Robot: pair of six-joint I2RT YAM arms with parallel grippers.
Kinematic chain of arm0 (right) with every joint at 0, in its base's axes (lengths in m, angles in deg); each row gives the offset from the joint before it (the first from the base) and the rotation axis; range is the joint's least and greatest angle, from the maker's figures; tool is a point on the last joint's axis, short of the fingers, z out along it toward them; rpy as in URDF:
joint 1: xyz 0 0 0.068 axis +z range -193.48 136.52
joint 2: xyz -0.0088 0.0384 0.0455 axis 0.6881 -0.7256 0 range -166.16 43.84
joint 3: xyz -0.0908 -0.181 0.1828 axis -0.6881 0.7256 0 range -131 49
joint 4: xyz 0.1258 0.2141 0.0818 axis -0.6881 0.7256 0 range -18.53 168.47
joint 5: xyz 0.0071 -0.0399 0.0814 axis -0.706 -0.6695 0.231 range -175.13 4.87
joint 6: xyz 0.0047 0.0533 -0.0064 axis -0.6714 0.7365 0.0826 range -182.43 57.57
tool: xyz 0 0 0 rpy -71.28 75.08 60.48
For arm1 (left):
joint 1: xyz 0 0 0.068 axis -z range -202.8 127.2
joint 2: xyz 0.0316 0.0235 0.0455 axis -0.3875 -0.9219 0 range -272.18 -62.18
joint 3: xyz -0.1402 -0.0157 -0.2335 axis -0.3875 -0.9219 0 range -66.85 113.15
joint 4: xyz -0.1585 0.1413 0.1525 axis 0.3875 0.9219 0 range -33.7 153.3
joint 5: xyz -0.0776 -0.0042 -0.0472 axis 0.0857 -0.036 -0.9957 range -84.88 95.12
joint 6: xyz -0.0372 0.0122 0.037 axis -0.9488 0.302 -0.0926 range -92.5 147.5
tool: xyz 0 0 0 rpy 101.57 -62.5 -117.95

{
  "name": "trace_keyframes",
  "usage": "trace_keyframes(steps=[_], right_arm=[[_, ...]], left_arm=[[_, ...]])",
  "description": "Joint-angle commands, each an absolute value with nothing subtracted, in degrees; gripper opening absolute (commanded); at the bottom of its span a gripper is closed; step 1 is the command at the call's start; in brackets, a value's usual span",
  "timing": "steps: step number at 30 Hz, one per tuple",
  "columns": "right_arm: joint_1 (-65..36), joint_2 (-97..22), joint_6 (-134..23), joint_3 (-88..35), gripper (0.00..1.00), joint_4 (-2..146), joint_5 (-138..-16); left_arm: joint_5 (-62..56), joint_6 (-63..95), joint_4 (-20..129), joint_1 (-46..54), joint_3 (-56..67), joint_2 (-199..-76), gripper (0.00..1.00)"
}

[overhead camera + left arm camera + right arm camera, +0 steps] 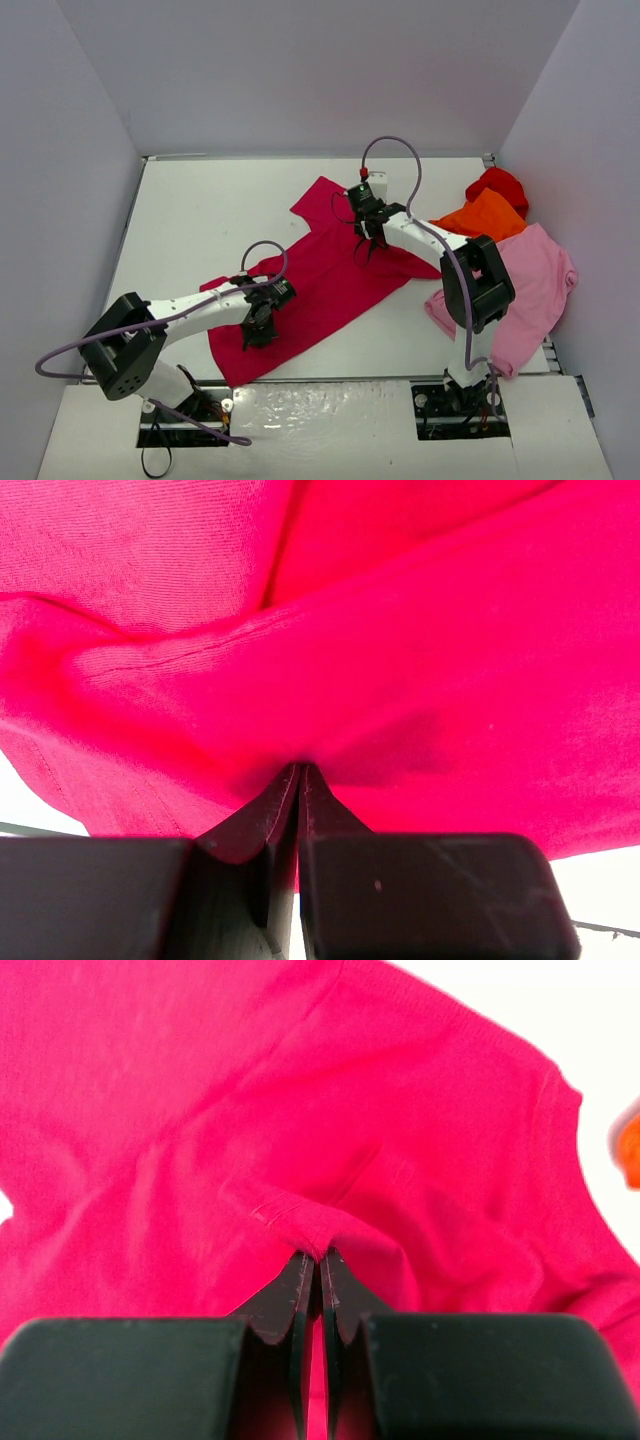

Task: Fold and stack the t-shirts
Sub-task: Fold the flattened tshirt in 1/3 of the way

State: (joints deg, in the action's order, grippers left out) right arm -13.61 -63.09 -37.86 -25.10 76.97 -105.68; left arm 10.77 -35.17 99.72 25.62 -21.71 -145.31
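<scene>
A crimson-magenta t-shirt point(320, 275) lies spread diagonally across the middle of the white table. My left gripper point(260, 328) sits on its near left part, shut on a pinch of the crimson cloth point(300, 765). At the shirt's far right side my right gripper point(368, 238) is shut on a raised fold of the same shirt point(320, 1250). A larger light pink t-shirt point(530, 290) lies at the right. The orange t-shirt point(485, 215) and the red t-shirt point(497, 183) are bunched behind it.
White walls close the table point(200, 220) in at the back and on both sides. The right arm's elbow point(485, 285) hangs over the pink shirt. A purple cable point(395, 150) loops above the right wrist.
</scene>
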Motion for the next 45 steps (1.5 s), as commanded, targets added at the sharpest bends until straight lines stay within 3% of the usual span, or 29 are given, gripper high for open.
trace_keyframes(steps=[1,12,13,15,17,19,22,24,27,28,30,32,37,45], right_arm=[[-15.9,-65.4,-39.1,-30.3,0.00,76.0,-106.3],[-16.5,-71.4,-39.6,-32.8,0.00,74.4,-104.6],[-16.5,-71.3,-39.6,-32.7,0.04,74.0,-104.7],[-16.5,-69.5,-39.5,-31.2,0.39,72.3,-105.5],[-16.4,-67.3,-39.3,-29.6,0.63,70.8,-106.9],[-16.3,-64.1,-39.4,-28.1,0.72,69.1,-108.7],[-15.7,-58.5,-39.9,-26.5,0.75,68.6,-110.3],[-15.3,-54.0,-39.8,-24.9,0.75,68.7,-108.9],[-13.1,-48.7,-39.7,-20.6,0.67,69.8,-105.5],[-12.3,-47.6,-39.7,-19.4,0.59,70.7,-105.6],[-9.0,-44.5,-38.0,-14.2,0.33,73.1,-106.4],[-6.3,-42.8,-37.4,-9.5,0.03,73.8,-105.8],[-5.5,-42.9,-35.4,-3.9,0.00,73.2,-106.8],[-6.9,-52.5,-39.0,-7.5,0.00,67.8,-105.1]], left_arm=[[12.3,-36.5,100.3,26.1,-20.3,-144.4,0.00],[12.6,-35.9,100.6,26.1,-19.9,-145.0,0.00],[12.6,-35.9,100.6,26.1,-19.9,-145.0,0.00],[12.9,-35.7,100.9,26.1,-19.7,-145.0,0.00],[13.4,-35.6,101.3,26.1,-19.4,-144.7,0.00],[15.9,-35.7,102.8,26.2,-18.6,-143.4,0.00],[20.4,-35.9,106.2,26.7,-16.1,-140.1,0.01],[24.2,-35.7,108.8,26.8,-13.6,-137.7,0.14],[28.7,-34.9,112.6,26.7,-9.4,-136.0,0.23],[29.2,-34.7,113.4,26.7,-8.5,-135.8,0.24],[28.5,-33.8,114.2,26.6,-7.3,-136.2,0.21],[25.4,-33.4,111.2,26.4,-8.0,-137.5,0.02],[17.0,-32.5,99.5,26.2,-11.9,-145.8,0.00],[17.3,-31.4,94.8,26.3,-9.2,-156.6,0.00]])
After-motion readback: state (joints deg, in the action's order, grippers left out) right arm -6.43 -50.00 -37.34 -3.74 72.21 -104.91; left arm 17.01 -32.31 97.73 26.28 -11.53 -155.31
